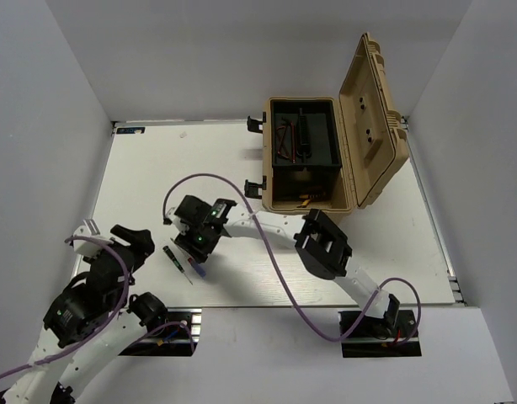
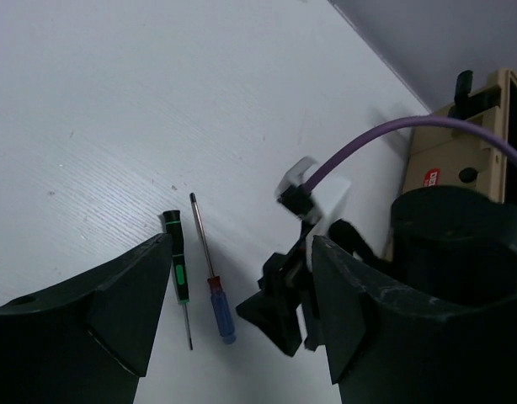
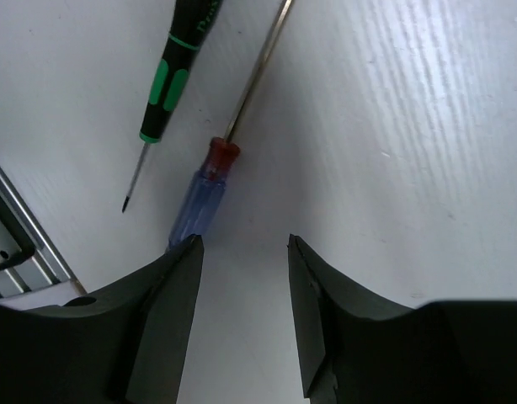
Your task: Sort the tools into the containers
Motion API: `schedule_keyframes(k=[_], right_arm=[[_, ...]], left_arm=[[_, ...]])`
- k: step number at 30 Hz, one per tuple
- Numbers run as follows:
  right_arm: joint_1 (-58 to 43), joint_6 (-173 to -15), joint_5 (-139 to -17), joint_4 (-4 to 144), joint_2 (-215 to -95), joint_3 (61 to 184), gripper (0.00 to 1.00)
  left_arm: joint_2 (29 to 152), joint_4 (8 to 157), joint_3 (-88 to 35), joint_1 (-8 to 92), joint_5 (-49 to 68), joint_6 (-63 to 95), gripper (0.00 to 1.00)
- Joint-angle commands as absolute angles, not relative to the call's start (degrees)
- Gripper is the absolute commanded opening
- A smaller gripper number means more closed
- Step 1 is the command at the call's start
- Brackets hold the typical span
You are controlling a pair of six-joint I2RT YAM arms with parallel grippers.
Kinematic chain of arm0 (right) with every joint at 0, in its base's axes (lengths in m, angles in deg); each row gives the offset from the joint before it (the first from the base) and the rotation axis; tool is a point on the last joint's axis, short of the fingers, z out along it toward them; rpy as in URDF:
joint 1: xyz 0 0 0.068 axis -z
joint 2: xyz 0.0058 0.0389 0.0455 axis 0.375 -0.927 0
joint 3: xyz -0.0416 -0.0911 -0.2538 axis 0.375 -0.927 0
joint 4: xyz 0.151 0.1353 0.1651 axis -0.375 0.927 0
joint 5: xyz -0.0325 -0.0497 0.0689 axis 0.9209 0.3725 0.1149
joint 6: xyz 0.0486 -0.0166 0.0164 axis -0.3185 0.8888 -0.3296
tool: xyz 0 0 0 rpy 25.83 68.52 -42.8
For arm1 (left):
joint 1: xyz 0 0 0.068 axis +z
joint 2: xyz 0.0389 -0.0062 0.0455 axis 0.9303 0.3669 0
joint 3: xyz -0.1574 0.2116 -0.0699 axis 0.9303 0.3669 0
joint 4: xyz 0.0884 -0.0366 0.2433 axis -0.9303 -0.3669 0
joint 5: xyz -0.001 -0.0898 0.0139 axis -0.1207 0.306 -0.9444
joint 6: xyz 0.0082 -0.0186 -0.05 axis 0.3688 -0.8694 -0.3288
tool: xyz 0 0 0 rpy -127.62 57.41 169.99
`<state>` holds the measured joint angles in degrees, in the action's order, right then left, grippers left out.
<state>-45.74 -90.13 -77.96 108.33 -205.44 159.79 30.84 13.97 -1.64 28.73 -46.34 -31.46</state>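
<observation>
1. The tan case point(image 1: 309, 204) stands open at the far right of the table point(image 1: 157, 168), with its lid point(image 1: 372, 118) tipped back to the right.
2. Inside it sits a black tray point(image 1: 313, 143). Thin red-handled tools point(image 1: 285, 135) lie in the tray's left part. Something yellow point(image 1: 307, 199) shows in the near compartment, too small for me to name.
3. Two screwdrivers lie outside the case on the bare table, near its front-left part and just beside each other but not touching.
4. The green screwdriver point(image 3: 170, 80) has a black handle with green bands and a fine dark tip.
5. The blue screwdriver point(image 3: 199, 198) has a clear blue handle, a red collar and a long bright shaft. Its tip points the opposite way from the green one's tip.
6. My right gripper point(image 3: 242, 244) hangs over them with its jaws parted and nothing between them. The butt of the blue handle meets the tip of one finger point(image 3: 178, 286).
7. My left gripper point(image 2: 242, 244) is released too, spread wide and empty, looking at both screwdrivers from the near left.
8. The table is white with a faint grain and a metal rail point(image 3: 23, 244) along its edge. Plain white walls point(image 1: 56, 101) close it in on three sides.
</observation>
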Motion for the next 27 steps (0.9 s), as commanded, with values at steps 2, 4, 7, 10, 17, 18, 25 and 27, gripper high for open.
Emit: schedule_keyframes(k=[2, 4, 7, 10, 17, 18, 25, 27], right_arm=[[-48.5, -90.9, -72.2, 106.7, -205.7, 163.3, 0.52], [-49.1, -91.0, -71.2, 106.7, -206.5, 163.3, 0.52], [-50.2, -90.9, -70.9, 107.3, -207.0, 163.3, 0.53], [-51.8, -90.9, -66.5, 106.5, -208.1, 163.3, 0.53], [-53.3, -91.3, -62.4, 106.1, -210.7, 163.5, 0.53], [-53.1, -91.4, -62.5, 106.2, -210.8, 163.5, 0.53], [-52.9, -91.9, -62.8, 107.3, -211.8, 162.4, 0.37], [-52.7, -92.3, -62.6, 107.9, -211.4, 160.7, 0.18]], left_arm=[[30.1, 15.9, -0.7, 28.8, -48.4, -28.1, 0.77], [30.1, 15.9, -0.7, 28.8, -48.4, -28.1, 0.77], [31.4, 15.9, -0.7, 28.8, -48.4, -28.1, 0.77], [32.0, 15.9, -0.7, 28.8, -48.4, -28.1, 0.77], [30.9, 15.9, -0.7, 28.8, -48.4, -28.1, 0.77], [30.9, 15.9, -0.7, 28.8, -48.4, -28.1, 0.77], [30.4, 15.9, -0.7, 28.8, -48.4, -28.7, 0.77], [31.0, 15.9, -0.7, 28.8, -48.4, -28.7, 0.77]])
